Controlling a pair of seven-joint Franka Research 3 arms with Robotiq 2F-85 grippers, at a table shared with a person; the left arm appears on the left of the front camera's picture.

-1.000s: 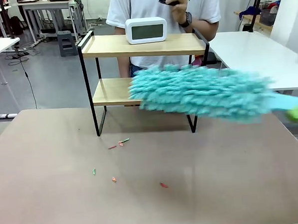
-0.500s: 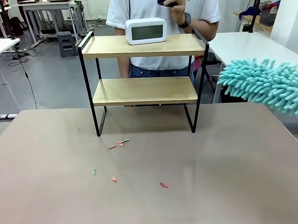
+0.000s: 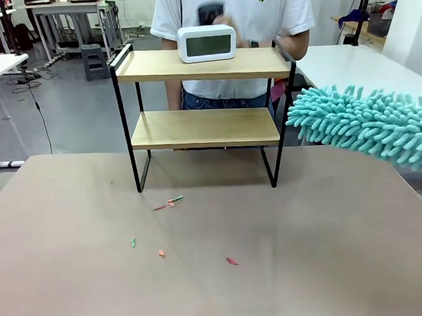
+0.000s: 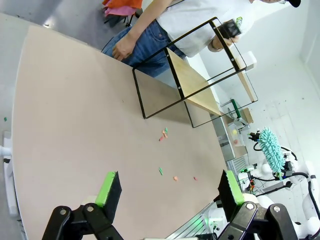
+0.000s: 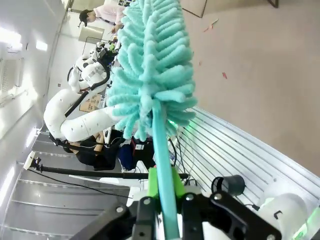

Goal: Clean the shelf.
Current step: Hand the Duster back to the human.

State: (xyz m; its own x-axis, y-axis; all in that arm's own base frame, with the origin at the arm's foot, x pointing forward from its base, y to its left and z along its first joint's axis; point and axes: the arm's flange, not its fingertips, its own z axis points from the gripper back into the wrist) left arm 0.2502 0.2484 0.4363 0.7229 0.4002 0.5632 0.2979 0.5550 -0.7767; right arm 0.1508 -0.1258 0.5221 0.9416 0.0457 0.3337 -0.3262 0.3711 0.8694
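Note:
The shelf (image 3: 204, 128), two light wooden boards in a thin black frame, stands at the table's far middle, and in the left wrist view the shelf (image 4: 196, 86) lies tilted. A white digital clock (image 3: 206, 43) sits on its top board. My right gripper (image 5: 162, 192) is shut on the teal handle of a fluffy teal duster (image 5: 152, 60). The duster (image 3: 369, 127) hangs at the right, its tip just right of the shelf's frame and apart from it. My left gripper (image 4: 170, 187) is open with nothing between its green pads, above the near table.
Small red and green scraps (image 3: 169, 201) lie on the brown table (image 3: 330, 265) in front of the shelf. A person in a white shirt (image 3: 189, 10) stands behind it, with a blurred hand (image 3: 221, 17) near the clock. A white table (image 3: 355, 72) stands at the back right.
The duster has swept from in front of the lower board out to the right, then drifted slightly back left. The person's hand with a dark object has dropped toward the clock.

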